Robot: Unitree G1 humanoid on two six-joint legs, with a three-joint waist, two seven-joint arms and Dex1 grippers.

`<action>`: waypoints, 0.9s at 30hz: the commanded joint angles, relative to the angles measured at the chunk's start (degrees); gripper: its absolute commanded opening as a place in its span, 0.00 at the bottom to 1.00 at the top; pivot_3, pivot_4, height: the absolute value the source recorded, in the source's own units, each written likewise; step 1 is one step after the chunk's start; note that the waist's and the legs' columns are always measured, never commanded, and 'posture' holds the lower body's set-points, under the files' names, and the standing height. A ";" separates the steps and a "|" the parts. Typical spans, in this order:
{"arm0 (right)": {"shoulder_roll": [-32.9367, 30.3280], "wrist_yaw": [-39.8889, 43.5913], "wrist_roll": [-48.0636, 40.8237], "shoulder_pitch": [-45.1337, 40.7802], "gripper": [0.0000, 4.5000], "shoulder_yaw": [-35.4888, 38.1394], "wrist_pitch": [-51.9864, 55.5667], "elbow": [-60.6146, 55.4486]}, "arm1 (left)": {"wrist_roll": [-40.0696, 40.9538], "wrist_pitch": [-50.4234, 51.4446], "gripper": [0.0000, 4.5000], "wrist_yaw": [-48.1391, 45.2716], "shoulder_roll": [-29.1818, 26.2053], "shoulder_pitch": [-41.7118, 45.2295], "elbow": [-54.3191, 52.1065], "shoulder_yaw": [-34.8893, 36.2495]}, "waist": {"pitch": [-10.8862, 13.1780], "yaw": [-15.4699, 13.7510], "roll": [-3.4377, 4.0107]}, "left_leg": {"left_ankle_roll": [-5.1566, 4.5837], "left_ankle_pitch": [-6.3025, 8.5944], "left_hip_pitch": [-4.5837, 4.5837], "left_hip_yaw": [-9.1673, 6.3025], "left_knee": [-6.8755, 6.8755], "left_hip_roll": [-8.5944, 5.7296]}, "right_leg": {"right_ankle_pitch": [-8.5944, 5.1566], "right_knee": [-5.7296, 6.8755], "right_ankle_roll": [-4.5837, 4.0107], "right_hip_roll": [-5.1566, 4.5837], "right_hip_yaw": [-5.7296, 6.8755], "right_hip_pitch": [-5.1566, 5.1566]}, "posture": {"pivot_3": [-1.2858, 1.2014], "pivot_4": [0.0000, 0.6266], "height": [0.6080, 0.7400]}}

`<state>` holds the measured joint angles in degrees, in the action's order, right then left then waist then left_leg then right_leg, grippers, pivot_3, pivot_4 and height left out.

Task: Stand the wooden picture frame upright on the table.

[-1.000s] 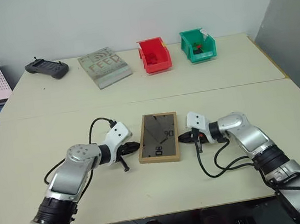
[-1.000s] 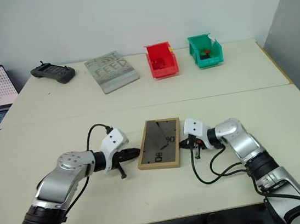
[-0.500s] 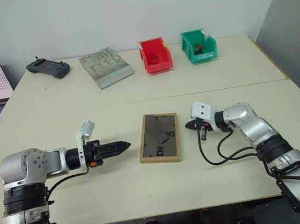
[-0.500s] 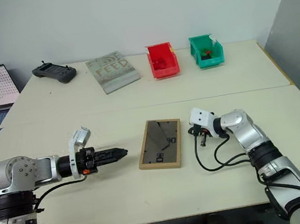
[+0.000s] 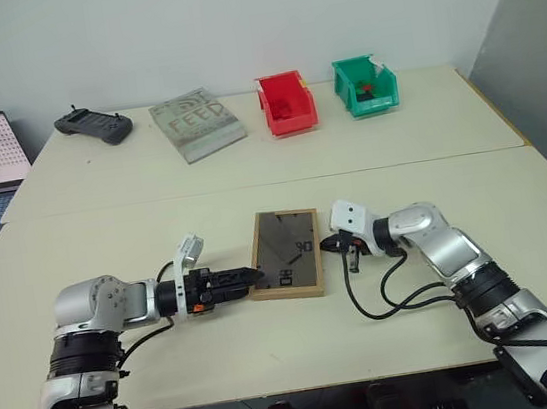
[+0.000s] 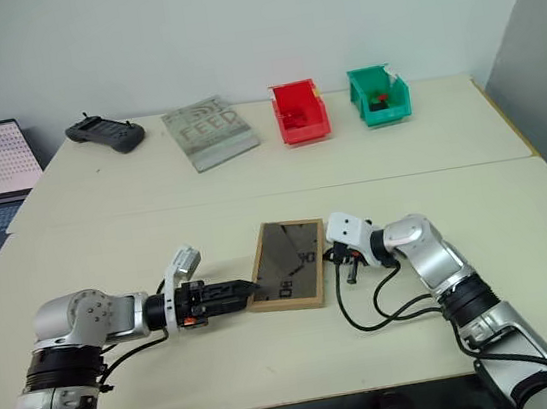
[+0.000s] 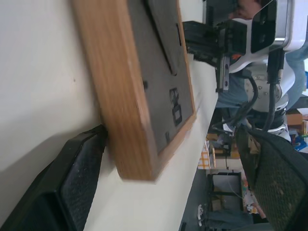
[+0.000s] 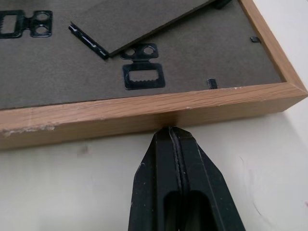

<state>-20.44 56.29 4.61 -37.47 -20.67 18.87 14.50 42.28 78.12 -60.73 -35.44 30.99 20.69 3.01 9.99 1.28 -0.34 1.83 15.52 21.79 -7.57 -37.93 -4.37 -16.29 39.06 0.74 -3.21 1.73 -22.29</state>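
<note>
Your open left gripper [image 5: 247, 281] straddles the frame [image 5: 287, 253] near corner; closed right gripper [image 8: 172, 139] touches the opposite long edge.

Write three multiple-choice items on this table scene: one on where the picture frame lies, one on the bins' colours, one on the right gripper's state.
1. The wooden picture frame lies:
A. back panel up, between the two grippers
B. on the grey book
C. inside a bin

2. The two bins at the table's far edge are:
A. both blue
B. red bin and green bin
C. yellow and black

3. The right gripper is:
A. wide open above the frame
B. holding a bin
C. shut, its tip at the frame's wooden edge

Answers:
1 A: the dark back and its hangers face up, with the left gripper at its near left corner.
2 B: their colours show plainly.
3 C: the right wrist view shows its fingers together against the border.
</note>
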 commanded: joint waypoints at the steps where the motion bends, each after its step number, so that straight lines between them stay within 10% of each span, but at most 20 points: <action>1: 1.80 -1.20 -0.44 -0.46 0.00 -0.53 0.68 -3.39 | -3.30 -2.99 1.00 2.06 3.00 -0.10 2.49 -3.53 | -0.15 -0.45 0.11 | 0.00 0.00 0.00 -0.01 -0.01 0.00 | 0.01 0.00 0.03 0.00 0.00 0.00 | 0.52 0.24 1.00; 4: 1.30 -1.73 -0.22 -0.41 0.00 -0.09 0.55 -2.97 | -3.12 -3.97 1.00 1.80 3.97 0.25 2.43 -2.88 | -0.25 -1.24 0.12 | -0.01 0.00 0.00 -0.01 -0.04 -0.04 | 0.04 -0.01 0.08 -0.01 -0.01 0.02 | 0.52 0.24 1.00; 20: -5.29 -7.31 -1.18 -2.76 0.00 7.44 -2.94 3.02 | 7.74 9.35 0.28 7.34 3.32 0.11 -10.85 11.43 | -0.20 0.39 0.05 | -0.01 0.00 0.09 0.04 0.03 0.00 | 0.05 -0.02 0.08 0.04 -0.16 -0.12 | 0.52 0.24 1.00; 27: -0.91 -7.62 -17.05 -13.06 0.08 20.26 11.56 -3.18 | 10.21 10.32 0.27 16.09 8.23 4.96 -15.09 20.75 | -0.15 0.58 0.01 | 0.00 0.00 0.20 0.15 0.07 0.05 | 0.06 0.03 0.07 0.09 -0.30 -0.35 | 0.52 0.24 1.00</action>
<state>-22.70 47.21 -4.80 -47.38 -3.95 23.99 17.37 49.89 89.47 -46.81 -28.17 33.06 8.47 19.71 9.84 1.86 -0.32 1.83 15.53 22.00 -7.43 -37.85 -4.32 -16.23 39.08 0.81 -3.12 1.41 -22.65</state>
